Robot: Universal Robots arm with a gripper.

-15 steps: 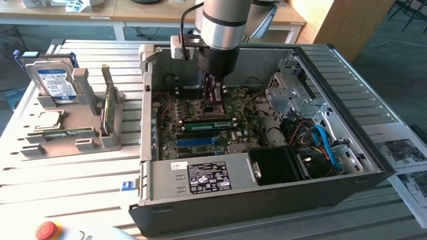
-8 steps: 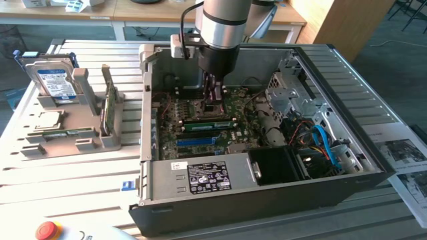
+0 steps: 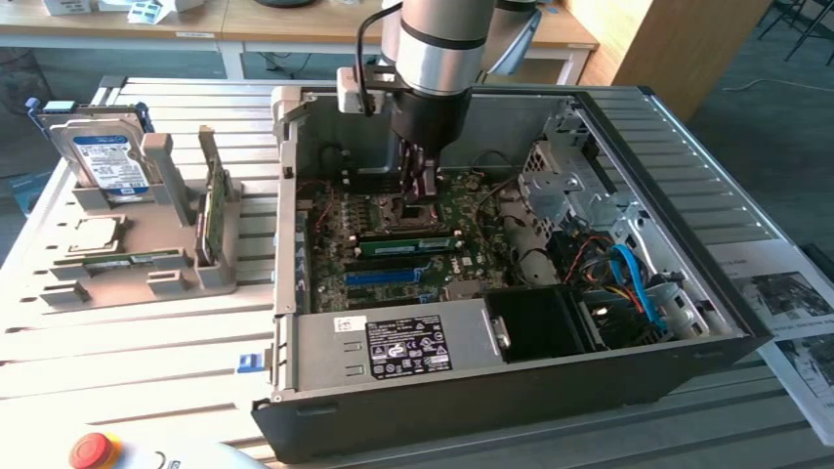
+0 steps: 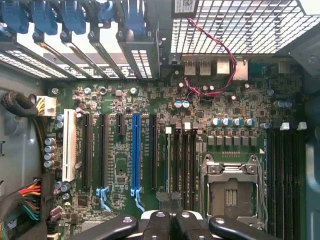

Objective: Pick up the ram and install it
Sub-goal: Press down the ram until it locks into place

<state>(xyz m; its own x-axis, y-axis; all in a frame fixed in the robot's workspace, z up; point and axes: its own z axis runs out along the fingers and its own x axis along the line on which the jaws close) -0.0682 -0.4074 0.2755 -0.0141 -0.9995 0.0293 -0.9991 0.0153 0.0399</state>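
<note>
One ram (image 3: 410, 243), a narrow green stick, lies seated along a memory slot on the motherboard inside the open case. Another ram (image 3: 209, 210) stands on edge in the grey holder at the exterior view's left. My gripper (image 3: 420, 207) reaches down into the case, just behind the seated stick and close over the board. In the wrist view the gripper (image 4: 170, 221) is shut, its black fingertips pressed together at one end of the black memory slots (image 4: 182, 165). I see nothing between them.
The empty processor socket (image 4: 231, 187) lies beside the slots. Case walls (image 3: 293, 195) and a drive cage (image 3: 561, 186) hem the arm in, with blue and red cables (image 3: 632, 278) at the right. The holder also carries a hard drive (image 3: 111, 161) and a silver processor (image 3: 85, 233).
</note>
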